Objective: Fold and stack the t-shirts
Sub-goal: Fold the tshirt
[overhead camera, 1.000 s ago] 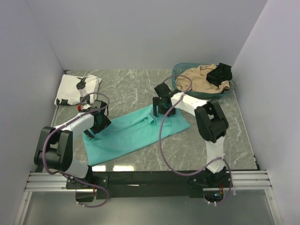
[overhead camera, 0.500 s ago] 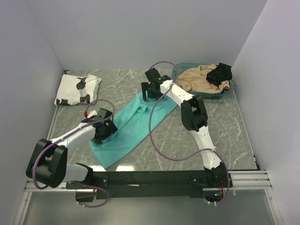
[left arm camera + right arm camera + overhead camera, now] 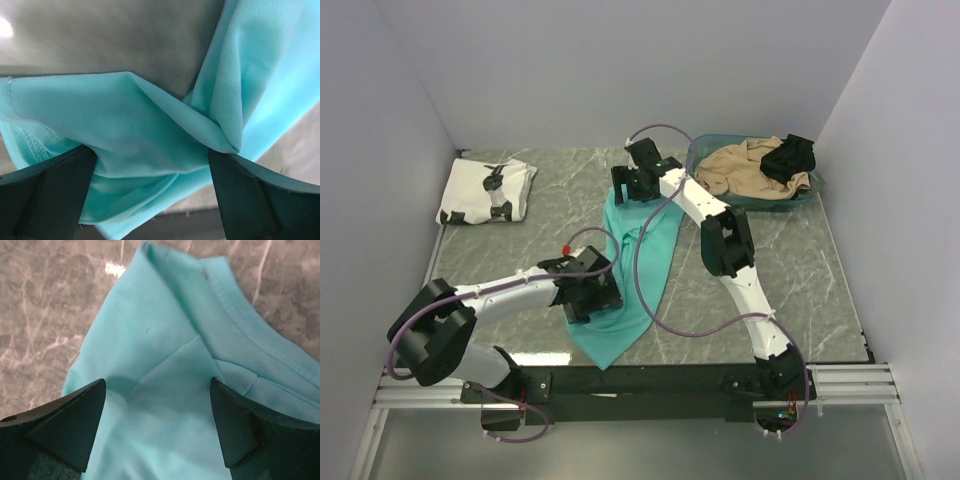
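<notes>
Grey marbled worktop (image 3: 800, 270) with white veining. Teal t-shirt (image 3: 655, 250) lies on it bunched into a long narrow strip, running from back centre down to the near edge, left of centre. Cloth is creased and folded over itself, with a stitched hem showing at the far end. White t-shirt (image 3: 485, 190) with black print sits folded in the back-left corner, well apart from the teal one. Teal basket (image 3: 760, 203) stands at back right, near the strip's far end, not touching it.
</notes>
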Action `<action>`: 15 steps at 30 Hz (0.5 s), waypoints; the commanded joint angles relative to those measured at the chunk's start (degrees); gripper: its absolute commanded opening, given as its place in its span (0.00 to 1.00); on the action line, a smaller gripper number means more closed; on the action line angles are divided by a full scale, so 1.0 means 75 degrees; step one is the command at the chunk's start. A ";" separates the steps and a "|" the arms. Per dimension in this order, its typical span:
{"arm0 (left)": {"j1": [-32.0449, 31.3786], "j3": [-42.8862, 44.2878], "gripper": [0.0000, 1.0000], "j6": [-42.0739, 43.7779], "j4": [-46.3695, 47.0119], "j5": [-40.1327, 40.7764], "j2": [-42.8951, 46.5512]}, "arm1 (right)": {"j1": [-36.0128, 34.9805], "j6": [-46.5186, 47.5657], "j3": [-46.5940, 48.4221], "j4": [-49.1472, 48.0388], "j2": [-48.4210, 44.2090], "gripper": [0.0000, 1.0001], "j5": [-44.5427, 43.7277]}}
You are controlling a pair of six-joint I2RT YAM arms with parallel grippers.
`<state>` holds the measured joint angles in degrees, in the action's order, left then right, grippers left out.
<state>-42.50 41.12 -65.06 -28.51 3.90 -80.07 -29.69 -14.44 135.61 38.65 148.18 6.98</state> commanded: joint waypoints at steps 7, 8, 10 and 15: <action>-0.1738 0.0106 0.99 -0.0852 -0.2092 -0.0813 0.0409 | 0.0057 -0.0009 0.0410 -0.1017 -0.0292 0.91 0.0241; -0.1832 0.0130 0.99 -0.0911 -0.2209 -0.0767 0.0562 | 0.0045 0.0026 0.0503 -0.0971 -0.0466 0.92 0.0241; -0.1938 0.0223 0.99 -0.1075 -0.2572 -0.0544 0.0984 | 0.0045 0.0131 0.0540 -0.0900 -0.0678 0.92 0.0217; -0.1927 0.0469 0.99 -0.1193 -0.2854 0.0262 0.1430 | -0.0002 -0.0020 -0.0185 -0.0631 -0.1907 0.92 -0.0098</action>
<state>-56.77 42.26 -72.16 -46.24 1.48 -70.61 -29.58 -14.33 135.15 34.26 145.21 7.73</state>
